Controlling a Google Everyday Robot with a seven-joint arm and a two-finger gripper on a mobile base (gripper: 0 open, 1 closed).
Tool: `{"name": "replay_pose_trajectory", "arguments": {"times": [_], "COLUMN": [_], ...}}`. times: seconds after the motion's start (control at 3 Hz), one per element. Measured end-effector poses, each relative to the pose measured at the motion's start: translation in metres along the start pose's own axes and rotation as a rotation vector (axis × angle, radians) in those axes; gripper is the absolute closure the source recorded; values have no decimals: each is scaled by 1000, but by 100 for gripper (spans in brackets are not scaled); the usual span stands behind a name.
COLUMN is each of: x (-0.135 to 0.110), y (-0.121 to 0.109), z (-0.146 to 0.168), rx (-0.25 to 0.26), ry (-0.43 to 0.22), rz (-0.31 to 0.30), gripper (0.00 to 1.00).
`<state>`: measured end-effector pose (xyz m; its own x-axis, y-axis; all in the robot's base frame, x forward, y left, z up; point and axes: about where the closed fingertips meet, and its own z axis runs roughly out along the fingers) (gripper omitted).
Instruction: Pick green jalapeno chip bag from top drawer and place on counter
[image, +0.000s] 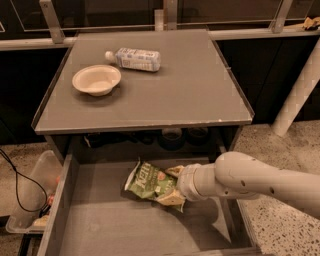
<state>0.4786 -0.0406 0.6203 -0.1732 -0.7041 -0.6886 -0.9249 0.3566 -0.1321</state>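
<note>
1. Foil, crinkled and green with white lettering, makes up the green jalapeno chip bag. We see it lying tilted on the flat grey bottom of the top drawer, a little right of the middle.
2. At the bag's right end sits the gripper, reaching in from the right on a thick pale arm. Its fingers are closing on that end from the far and near sides, so we read it as not yet clamped on the bag.
3. We see the drawer standing open below the front edge of the counter.
4. On the counter's left part rests a pale bowl, with a plastic bottle lying on its side just behind it.
5. Left of the drawer, on the floor, we make out a clear bin.
</note>
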Motion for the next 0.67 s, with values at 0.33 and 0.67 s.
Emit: {"name": "replay_pose_trajectory", "arguments": {"times": [0.33, 0.67], "x": [0, 0], "y": [0, 0], "z": [0, 0], "rx": [0, 0], "ry": [0, 0], "rz": [0, 0], "gripper": [64, 87]}}
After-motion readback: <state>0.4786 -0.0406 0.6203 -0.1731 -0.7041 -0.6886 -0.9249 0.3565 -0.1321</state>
